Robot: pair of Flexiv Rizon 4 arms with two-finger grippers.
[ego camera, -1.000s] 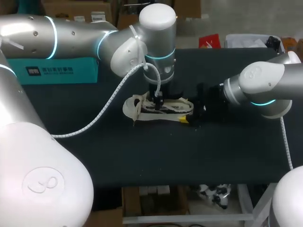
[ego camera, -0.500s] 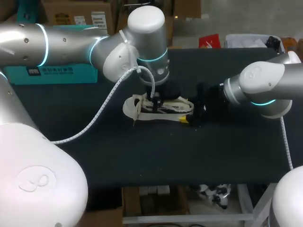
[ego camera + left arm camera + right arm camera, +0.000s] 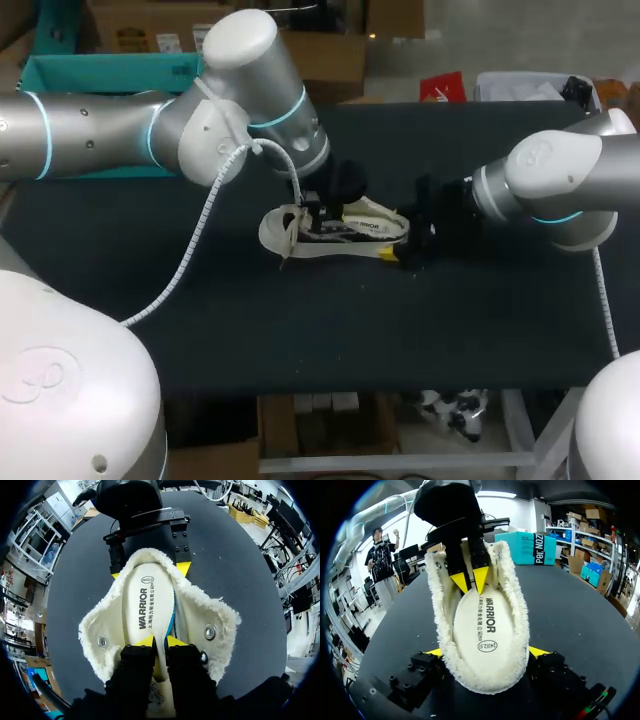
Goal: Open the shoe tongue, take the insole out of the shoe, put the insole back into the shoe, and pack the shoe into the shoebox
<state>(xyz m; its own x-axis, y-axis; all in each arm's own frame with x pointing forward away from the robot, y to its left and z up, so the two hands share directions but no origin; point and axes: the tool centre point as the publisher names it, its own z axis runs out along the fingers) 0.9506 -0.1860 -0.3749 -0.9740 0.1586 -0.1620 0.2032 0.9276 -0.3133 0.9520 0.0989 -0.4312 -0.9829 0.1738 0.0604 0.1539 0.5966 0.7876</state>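
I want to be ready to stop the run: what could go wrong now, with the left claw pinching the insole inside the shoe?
1. The left claw grips the insole only at its narrow middle, so it may slip free on pulling.
2. The fleecy lining of the shoe wraps the insole's sides; the drag could tilt or lift the shoe, since the right claw clamps just one end.
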